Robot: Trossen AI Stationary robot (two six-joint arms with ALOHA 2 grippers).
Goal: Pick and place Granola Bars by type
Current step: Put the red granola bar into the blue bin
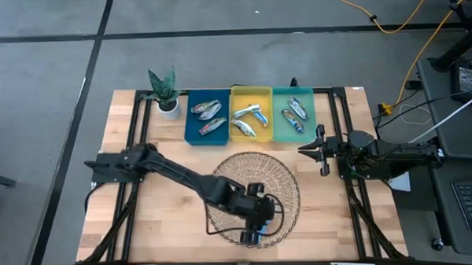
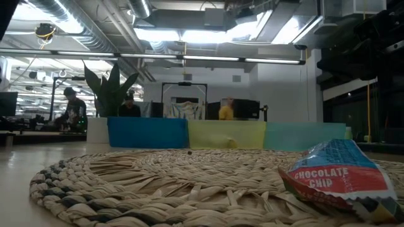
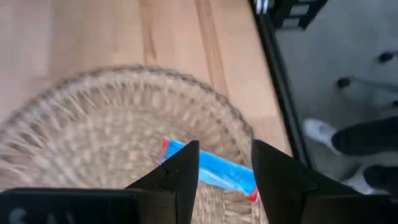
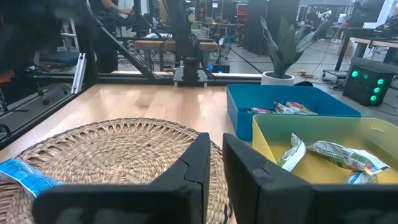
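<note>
One blue granola bar (image 3: 214,171) with red ends, printed "chocolate chip" (image 2: 341,176), lies flat on the round wicker basket (image 1: 289,182) near its near rim. My left gripper (image 3: 225,149) hangs above it, open, one finger on each side of the bar's middle and the fingers across its length; it does not show in the low view. Other granola bars lie in the blue tray (image 1: 190,122), the yellow tray (image 1: 250,91) and the green tray (image 1: 308,118). My right gripper (image 1: 311,151) rests shut at the table's right, level, pointing at the basket.
A potted plant (image 1: 165,92) stands left of the trays at the far edge. The three trays sit side by side behind the basket. Black frame rails (image 1: 128,191) run along the table's left and right sides. A person's shoes (image 3: 323,130) show on the floor beyond the table's edge.
</note>
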